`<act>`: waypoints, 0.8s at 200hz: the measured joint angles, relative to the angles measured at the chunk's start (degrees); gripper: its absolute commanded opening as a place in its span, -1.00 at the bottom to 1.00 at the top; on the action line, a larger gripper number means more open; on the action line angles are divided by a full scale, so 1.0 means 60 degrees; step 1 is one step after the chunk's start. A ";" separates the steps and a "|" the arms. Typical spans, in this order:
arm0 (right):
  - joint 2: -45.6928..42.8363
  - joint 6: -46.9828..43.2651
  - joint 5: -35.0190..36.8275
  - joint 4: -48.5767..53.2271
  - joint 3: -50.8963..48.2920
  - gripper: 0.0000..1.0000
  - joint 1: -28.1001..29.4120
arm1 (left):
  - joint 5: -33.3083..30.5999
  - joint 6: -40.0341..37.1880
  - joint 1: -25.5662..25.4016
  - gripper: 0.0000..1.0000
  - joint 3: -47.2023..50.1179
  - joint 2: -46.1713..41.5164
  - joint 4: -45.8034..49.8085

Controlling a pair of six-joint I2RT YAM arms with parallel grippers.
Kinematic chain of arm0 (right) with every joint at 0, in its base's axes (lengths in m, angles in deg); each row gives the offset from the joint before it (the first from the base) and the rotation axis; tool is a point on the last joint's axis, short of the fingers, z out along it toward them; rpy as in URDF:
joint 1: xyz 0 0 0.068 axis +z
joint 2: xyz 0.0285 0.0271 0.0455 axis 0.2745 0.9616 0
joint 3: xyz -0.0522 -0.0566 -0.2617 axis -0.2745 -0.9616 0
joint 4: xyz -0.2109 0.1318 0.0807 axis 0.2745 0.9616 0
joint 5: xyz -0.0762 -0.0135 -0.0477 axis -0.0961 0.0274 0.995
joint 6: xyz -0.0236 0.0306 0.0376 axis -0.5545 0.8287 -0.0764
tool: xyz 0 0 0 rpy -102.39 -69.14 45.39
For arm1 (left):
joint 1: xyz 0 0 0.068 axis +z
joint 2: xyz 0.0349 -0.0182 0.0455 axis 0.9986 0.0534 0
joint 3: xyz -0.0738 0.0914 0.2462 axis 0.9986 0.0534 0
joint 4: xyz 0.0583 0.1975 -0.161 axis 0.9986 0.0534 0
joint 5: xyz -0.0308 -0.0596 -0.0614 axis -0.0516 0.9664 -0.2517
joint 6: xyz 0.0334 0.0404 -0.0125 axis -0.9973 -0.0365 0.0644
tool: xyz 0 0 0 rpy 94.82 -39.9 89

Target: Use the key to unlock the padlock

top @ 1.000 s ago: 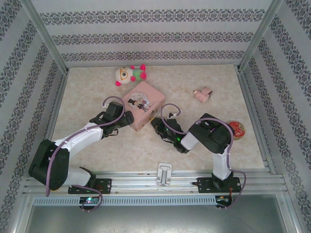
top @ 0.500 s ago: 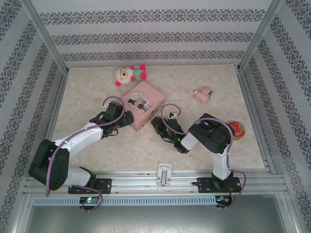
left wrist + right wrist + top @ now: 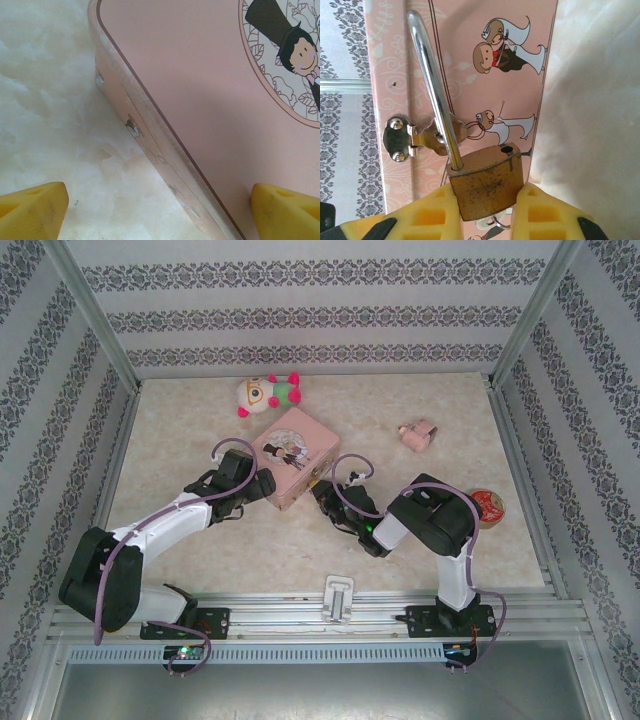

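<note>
The small brass padlock point(image 3: 487, 187) is pinched by its sides between the yellow fingers of my right gripper point(image 3: 487, 216). Its silver shackle point(image 3: 432, 85) stands open, with the empty hole showing on the top of the body. The shackle's long leg crosses the pink box's metal clasp point(image 3: 407, 137). A key point(image 3: 496, 223) with a small ring pokes out under the padlock. In the top view the right gripper point(image 3: 322, 496) is at the near right side of the pink box point(image 3: 293, 455). My left gripper point(image 3: 159, 200) is open, one finger over the table and one over the box lid point(image 3: 200, 75).
A plush toy point(image 3: 268, 393) lies behind the box. A small pink object point(image 3: 418, 434) sits at the back right, and a round red-gold tin point(image 3: 488, 506) rests by the right arm. A white bracket point(image 3: 340, 596) is at the front rail.
</note>
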 measured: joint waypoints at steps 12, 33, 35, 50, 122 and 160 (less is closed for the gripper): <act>0.0007 0.0000 0.0000 -0.0040 0.0000 -1.00 0.0000 | 0.0000 0.0000 0.0004 0.85 0.0000 0.0000 0.0000; 0.0036 0.0000 0.0007 -0.0146 0.0000 -1.00 -0.0004 | 0.0000 0.0000 0.0004 0.85 0.0000 0.0000 0.0000; 0.0036 -0.0004 0.0007 -0.0149 0.0000 -1.00 -0.0004 | 0.0004 0.0000 0.0004 0.85 0.0000 0.0000 0.0000; 0.0036 -0.0004 0.0004 -0.0149 0.0000 -1.00 -0.0004 | 0.0004 0.0000 0.0004 0.85 0.0000 0.0000 0.0000; 0.0033 -0.0193 0.0058 -0.0175 -0.0127 -1.00 -0.0171 | 0.0066 0.0004 0.0004 0.75 0.0015 -0.0004 -0.0040; -0.0342 -0.0426 0.0248 -0.0098 -0.0623 -1.00 -0.0299 | 0.0073 0.0004 0.0004 0.75 0.0033 -0.0022 -0.0062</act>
